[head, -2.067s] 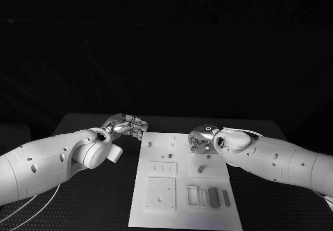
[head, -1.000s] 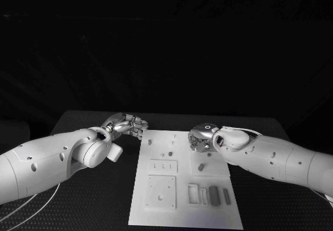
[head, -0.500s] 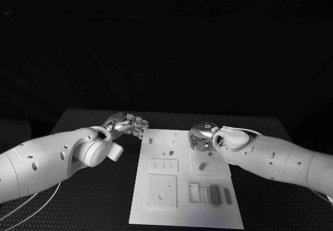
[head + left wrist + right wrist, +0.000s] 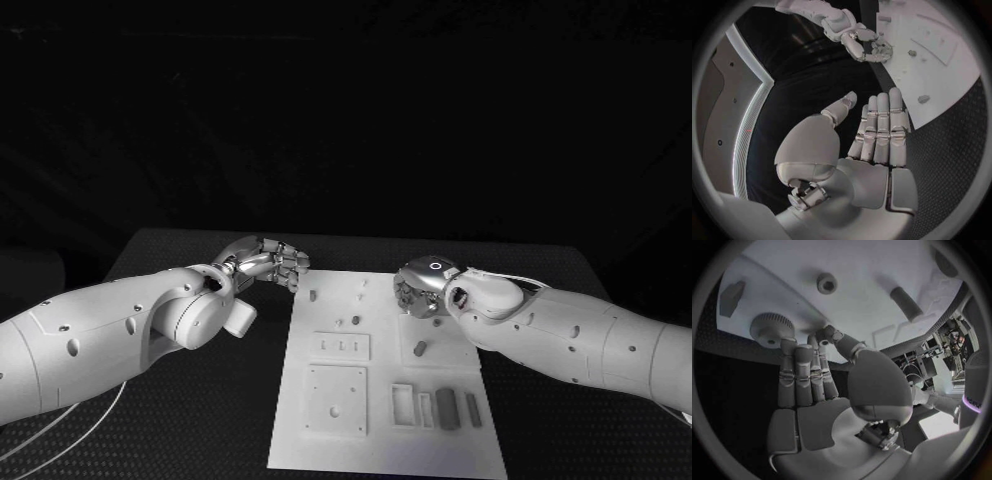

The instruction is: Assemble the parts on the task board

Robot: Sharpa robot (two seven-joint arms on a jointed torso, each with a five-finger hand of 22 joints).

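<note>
Task board (image 4: 387,400): white plate, table centre, long axis 12–6 o'clock. Grey parts on it: two slim bars (image 4: 447,407) at 5 o'clock, short pegs (image 4: 420,348) mid-board, round knurled part (image 4: 772,328) near far edge.

Left hand (image 4: 268,263): off board at 10 o'clock, fingers straight and together, holds nothing.

Right hand (image 4: 421,285): over board's 1 o'clock corner, fingers extended beside the knurled part, holding a small part between thumb and fingers.
</note>
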